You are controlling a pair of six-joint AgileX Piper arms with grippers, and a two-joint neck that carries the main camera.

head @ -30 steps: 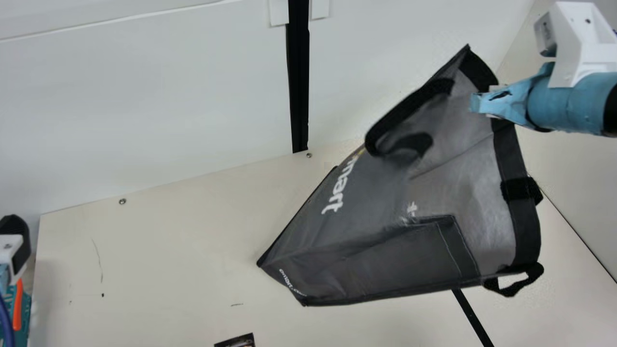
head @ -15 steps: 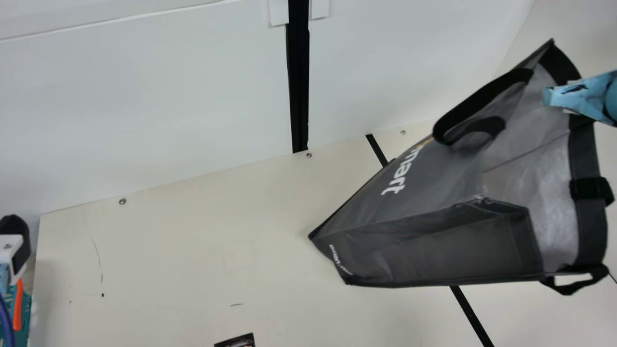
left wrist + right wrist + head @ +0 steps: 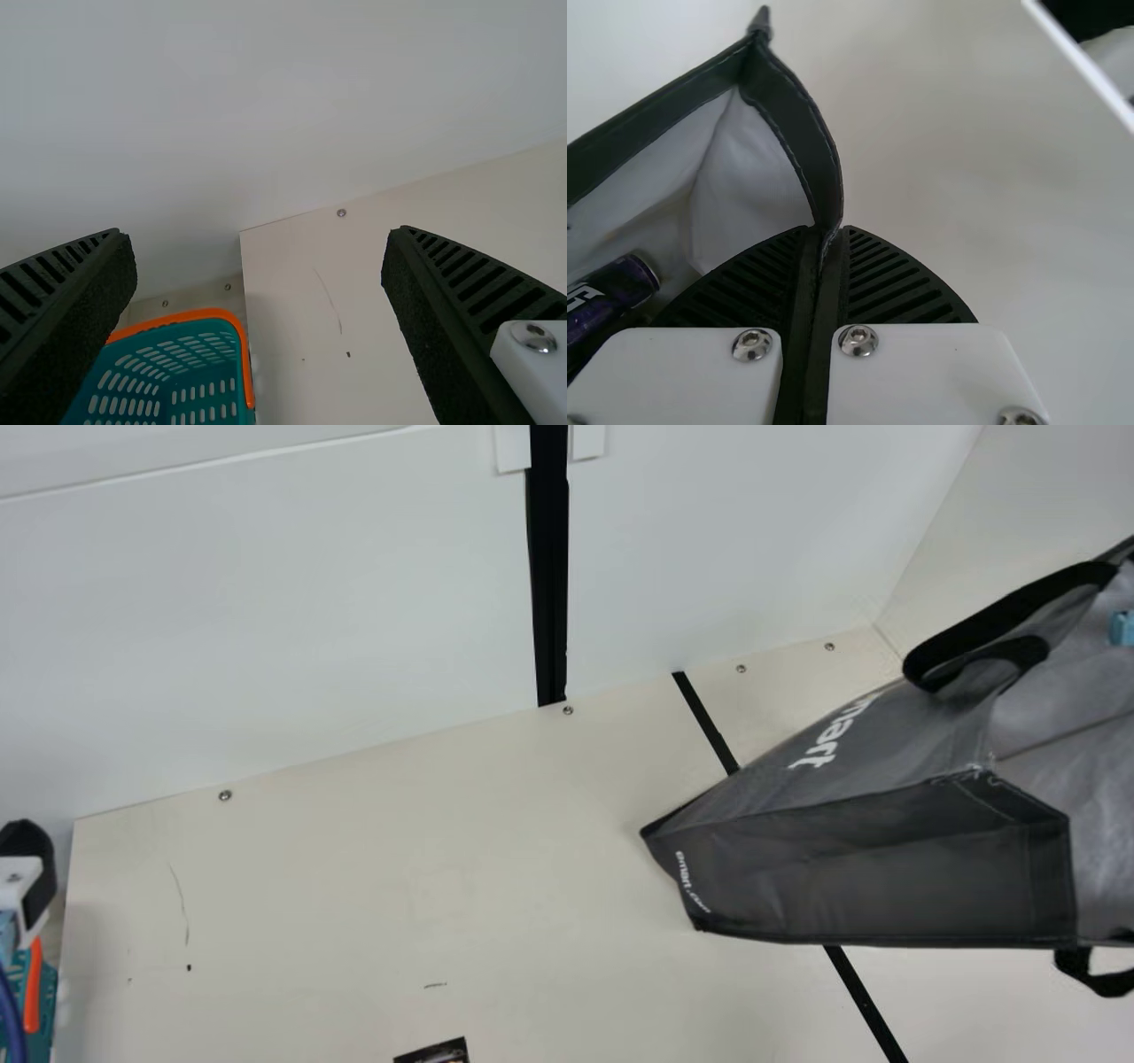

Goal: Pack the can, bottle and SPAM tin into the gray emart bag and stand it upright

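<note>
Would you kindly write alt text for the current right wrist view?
The right gripper is closed on the dark-edged rim of the gray emart bag. A purple can lies inside, against the bag's pale lining.

The gray emart bag (image 3: 850, 868) has moved right (and slightly farther back), uncovering more black strip (image 3: 706, 722)

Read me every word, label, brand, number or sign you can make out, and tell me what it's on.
"mart": large white letters on the gray emart bag; the start of the word is not readable.
"emart.com": small white print near the same bag's base.
Purple can inside the bag: white lettering, cut off and not readable with certainty.
Dark printed item at the main view's bottom edge: nothing readable.
No numbers or signs that I can read.
</note>
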